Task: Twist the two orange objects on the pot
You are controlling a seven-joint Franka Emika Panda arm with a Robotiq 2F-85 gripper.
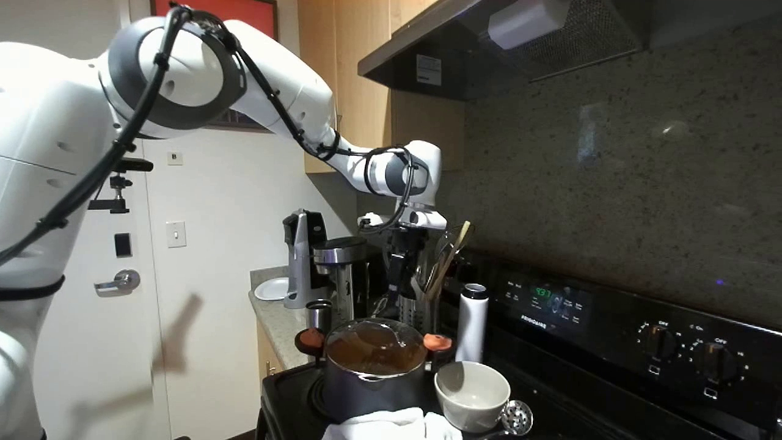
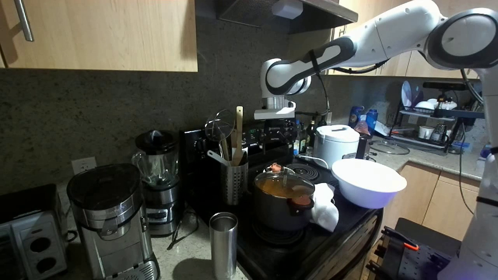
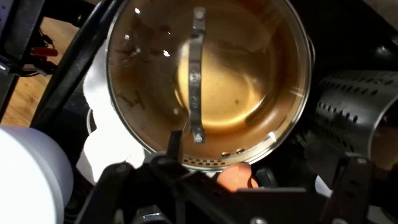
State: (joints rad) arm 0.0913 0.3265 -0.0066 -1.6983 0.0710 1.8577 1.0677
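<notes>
While the arm (image 2: 365, 46) reaches over the stove (image 2: 249, 233), its gripper (image 2: 277, 143) hangs above the back part of the pot (image 1: 376, 394), and its jaws stand wide apart. In the wrist view one finger (image 3: 175, 144) is seen clearly over the lid (image 3: 242, 53), whereas the opposite one is dark and difficult to make out. The pot stands upright on the stove, covered by this clear lid, through which a brown-gold inside is visible. One orange piece (image 1: 438, 342) sits on the pot's side toward the panel (image 1: 611, 330), and its twin (image 1: 311, 338) sits on the opposite side. In the wrist view, the panel-side piece appears just beside the lid's edge, partly hidden behind the gripper; in an exterior view it lies below the gripper, with a gap between them. A cloth (image 1: 394, 428) lies just beside the pot, and near it are a bowl (image 1: 467, 408) and a spoon (image 1: 517, 418). Near the pot also stand upright a bottle (image 1: 473, 327) and a jar (image 2: 233, 186) with utensils (image 2: 238, 136). Beyond the cloth, in an exterior view, a tub (image 2: 367, 184) is seen, and a cup (image 2: 223, 249) stands on the counter (image 2: 167, 252).
</notes>
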